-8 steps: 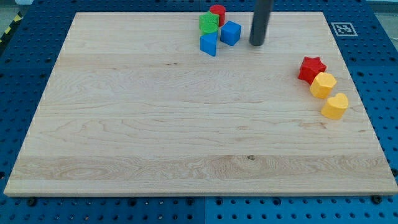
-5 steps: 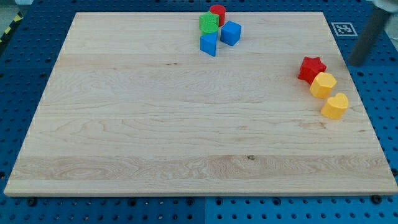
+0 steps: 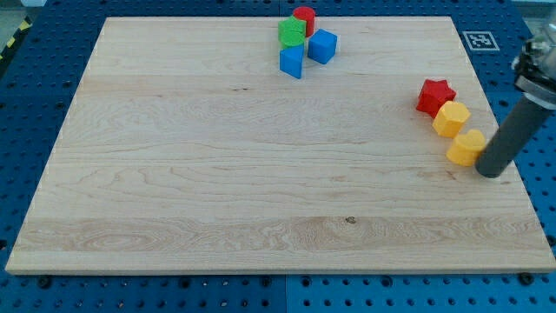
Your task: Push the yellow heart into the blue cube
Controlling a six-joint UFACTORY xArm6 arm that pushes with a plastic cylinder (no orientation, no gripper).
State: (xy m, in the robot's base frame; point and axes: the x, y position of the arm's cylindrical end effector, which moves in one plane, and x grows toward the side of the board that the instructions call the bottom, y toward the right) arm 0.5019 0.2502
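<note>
On the wooden counter (image 3: 217, 174), broad open wood is lying left of the yellow heart (image 3: 467, 148). The blue cube (image 3: 322, 45) is sitting far up-left of the heart, near the top edge, among a blue wedge (image 3: 292, 61), green block (image 3: 291, 33) and red cylinder (image 3: 304, 17). A red star (image 3: 434, 96) and yellow hexagon (image 3: 452, 118) are lining up just above the heart. My tip (image 3: 491, 172), a jawless rod tool gripping nothing, is pressing at the heart's right, by the counter's right edge. A black-and-white marker (image 3: 479, 40) is showing no legible words.
</note>
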